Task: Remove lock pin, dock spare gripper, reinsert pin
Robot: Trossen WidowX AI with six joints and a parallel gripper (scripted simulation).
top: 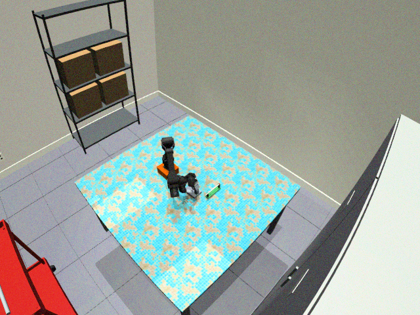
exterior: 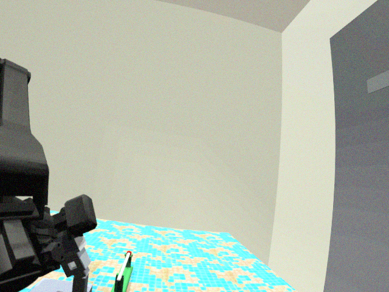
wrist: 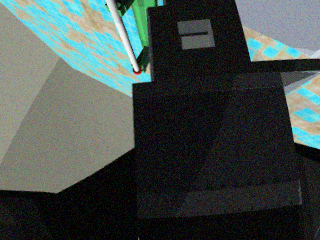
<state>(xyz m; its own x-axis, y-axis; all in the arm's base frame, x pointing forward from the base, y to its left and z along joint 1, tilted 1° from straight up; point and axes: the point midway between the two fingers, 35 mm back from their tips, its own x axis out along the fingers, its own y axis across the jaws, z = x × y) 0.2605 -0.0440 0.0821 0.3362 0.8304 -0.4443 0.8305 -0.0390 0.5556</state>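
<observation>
Hand (top: 186,183) (exterior: 45,243) (wrist: 202,146) is pinching the spare gripper (top: 194,184) (exterior: 59,248) (wrist: 202,146). Body is dark and mostly lost against the arm's black parts, so I can't read the exact contact points.

Spigot (exterior: 70,264) (wrist: 200,47) points down and away from the hand, tilted in the exterior view, its square cross hole visible. It's right at the mount's grey socket (exterior: 83,256), overlapping it on camera. I can't tell how far in it sits, or whether the two touch. In the wrist view the spigot covers most of that area; a dark line crosses the light patch in its hole.

Mount base plate (top: 193,192) (exterior: 51,285) (wrist: 280,22) is on the bench (top: 189,233) (exterior: 200,251) (wrist: 90,45), under the hand's side of the arm (top: 171,166) (exterior: 19,151).

Lock pin (top: 212,189) (exterior: 124,265) (wrist: 123,35) is out of the socket: white shaft, red end, lying lengthwise along the green holder (top: 213,191) (exterior: 127,276) (wrist: 141,22), just beside the mount and apart from it. Dark end supports carry it above the green part. Pin isn't through the spigot, so nothing's locked.

Arm stands on its orange base (top: 163,171), also on the bench.
</observation>
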